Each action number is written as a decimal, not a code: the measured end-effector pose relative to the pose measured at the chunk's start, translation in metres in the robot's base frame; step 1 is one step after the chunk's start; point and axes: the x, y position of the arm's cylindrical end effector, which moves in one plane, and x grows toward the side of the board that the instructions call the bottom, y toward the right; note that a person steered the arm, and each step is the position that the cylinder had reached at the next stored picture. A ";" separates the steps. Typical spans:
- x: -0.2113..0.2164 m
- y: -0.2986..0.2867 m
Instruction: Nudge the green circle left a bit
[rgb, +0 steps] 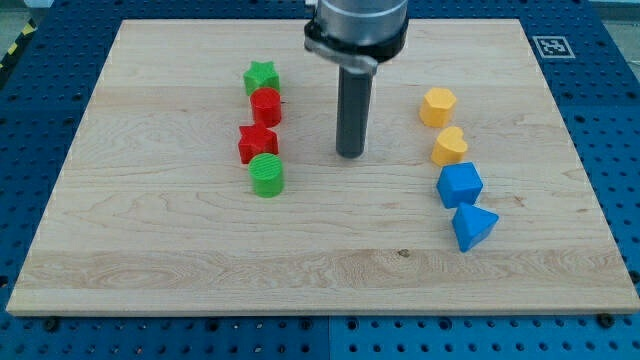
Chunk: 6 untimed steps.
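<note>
my tip (350, 155) bare, grips nothing | right of green circle (267, 175), seemingly apart

Pale wooden board (150, 250) on blue pegboard table (30, 120). Left column: green star (261, 77), red cylinder (266, 106), red star (257, 143), green circle (267, 175). Right column: yellow hexagon (437, 106), yellow block (449, 146), blue cube (459, 185), blue triangle (472, 227).
</note>
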 end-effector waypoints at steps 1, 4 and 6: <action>0.018 -0.003; 0.028 -0.045; 0.028 -0.067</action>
